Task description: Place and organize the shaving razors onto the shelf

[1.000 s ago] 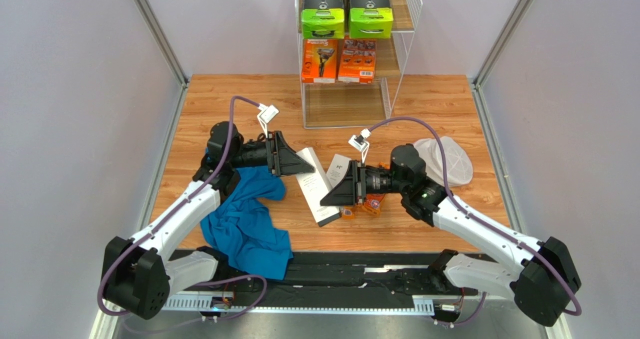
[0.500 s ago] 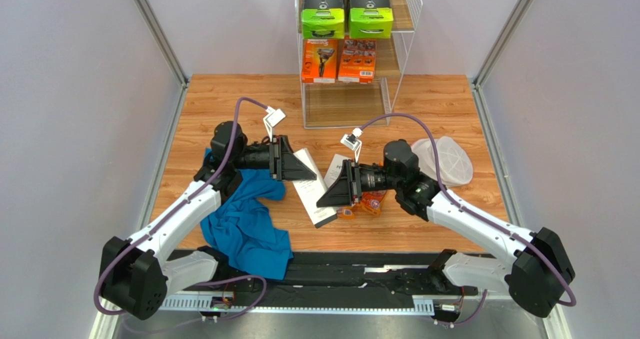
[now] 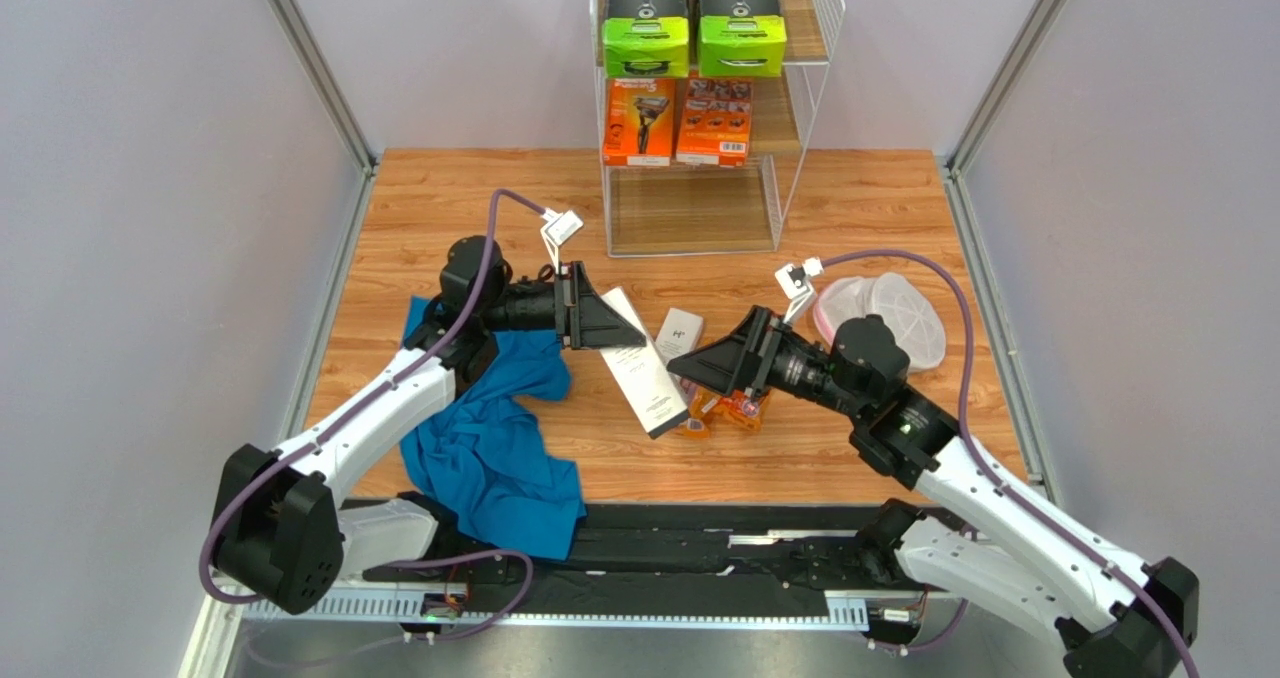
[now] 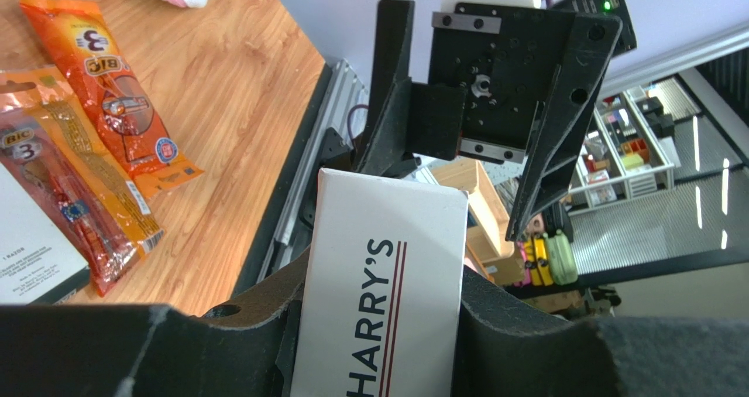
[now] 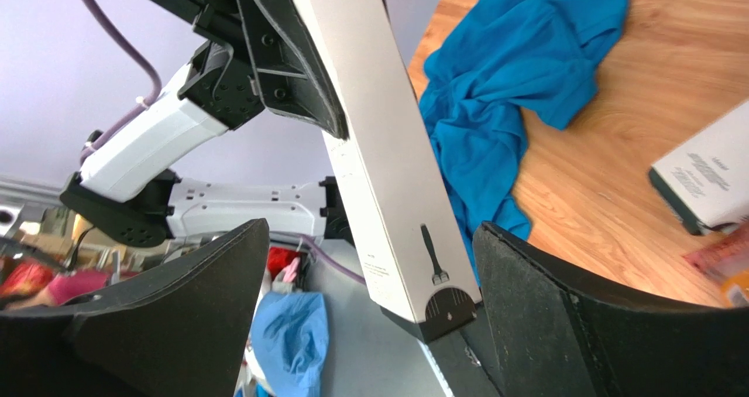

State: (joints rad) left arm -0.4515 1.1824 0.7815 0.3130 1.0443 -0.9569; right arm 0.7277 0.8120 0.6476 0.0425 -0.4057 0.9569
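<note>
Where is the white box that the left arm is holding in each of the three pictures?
Top view: the white box slants at the centre, clamped in the left gripper.
Left wrist: bottom centre, lettered HARRY'S.
Right wrist: a tall slanted strip through the middle.
Shared landmark: the second white box, lying flat.

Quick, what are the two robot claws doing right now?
Left gripper: closed, holding the white Harry's box.
Right gripper: open, holding nothing.
</note>
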